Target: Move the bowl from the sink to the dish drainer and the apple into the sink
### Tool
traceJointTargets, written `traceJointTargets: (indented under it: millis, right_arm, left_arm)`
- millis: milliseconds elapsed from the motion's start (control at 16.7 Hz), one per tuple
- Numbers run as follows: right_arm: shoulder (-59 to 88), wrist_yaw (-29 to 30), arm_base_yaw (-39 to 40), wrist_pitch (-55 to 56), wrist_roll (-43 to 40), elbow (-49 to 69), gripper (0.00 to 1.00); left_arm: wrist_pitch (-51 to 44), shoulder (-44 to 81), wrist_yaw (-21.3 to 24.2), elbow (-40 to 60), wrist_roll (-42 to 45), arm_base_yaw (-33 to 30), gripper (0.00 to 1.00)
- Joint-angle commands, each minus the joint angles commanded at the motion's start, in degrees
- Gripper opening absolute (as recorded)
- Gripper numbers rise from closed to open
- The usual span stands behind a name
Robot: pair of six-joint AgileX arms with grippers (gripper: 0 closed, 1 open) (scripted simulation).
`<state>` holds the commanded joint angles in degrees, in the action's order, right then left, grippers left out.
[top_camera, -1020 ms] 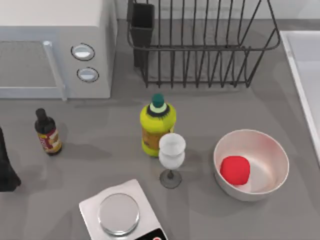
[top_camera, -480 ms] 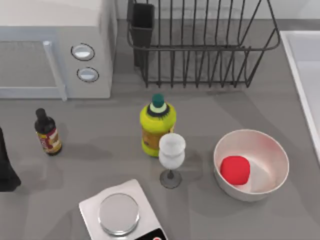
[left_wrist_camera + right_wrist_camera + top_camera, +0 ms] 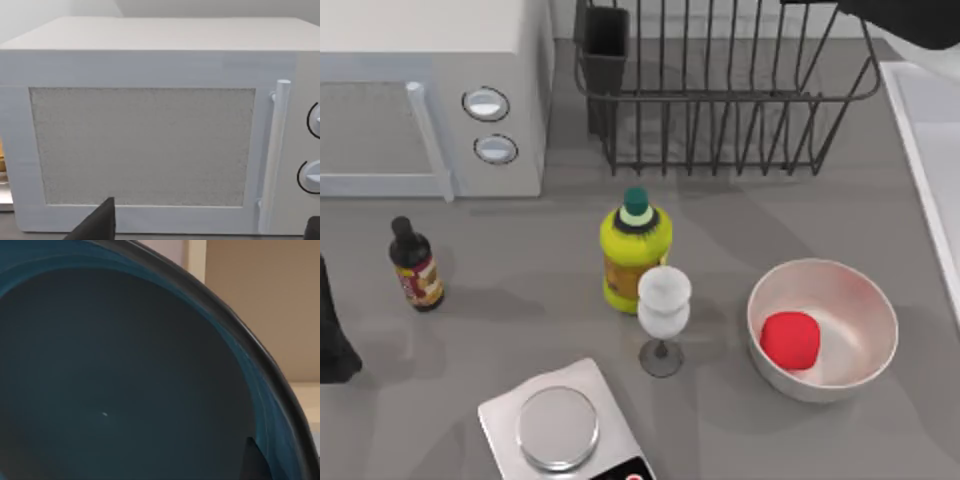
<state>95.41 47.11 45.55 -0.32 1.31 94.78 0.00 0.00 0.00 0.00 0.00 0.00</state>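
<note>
Bowl [image 3: 115,380], one, teal interior close against right wrist camera, grip state unclear, one apple [image 3: 790,340] in white bowl [image 3: 840,290], well apart from left gripper [image 3: 210,232].

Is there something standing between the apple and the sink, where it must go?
Yes. The apple lies inside the white bowl, whose wall on the top view's right stands between it and the sink. It must be lifted over that rim. Past the wall, nothing else visible is in the way.

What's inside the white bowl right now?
The apple sits inside the white bowl, toward the bowl's left side, resting on its floor. Whatever lies under the apple is covered.
</note>
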Motion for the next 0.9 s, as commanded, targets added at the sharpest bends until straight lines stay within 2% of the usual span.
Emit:
traceJointTargets:
  millis: [480, 660, 900]
  right_arm:
    - [1.74, -1.03, -0.27, 1.97, 0.03, -0.94, 0.0]
    - [6.47, -3.04, -1.16, 9.43, -0.04, -3.94, 0.0]
    - [14.26, -5.87, -4.5, 25.77, -0.07, -10.38, 0.0]
  left_arm:
    - [0.0, 0.0, 0.0, 0.0, 0.0, 0.0, 1.0]
    - [0.0, 0.0, 0.0, 0.0, 0.0, 0.0, 1.0]
    - [0.0, 0.0, 0.0, 0.0, 0.0, 0.0, 1.0]
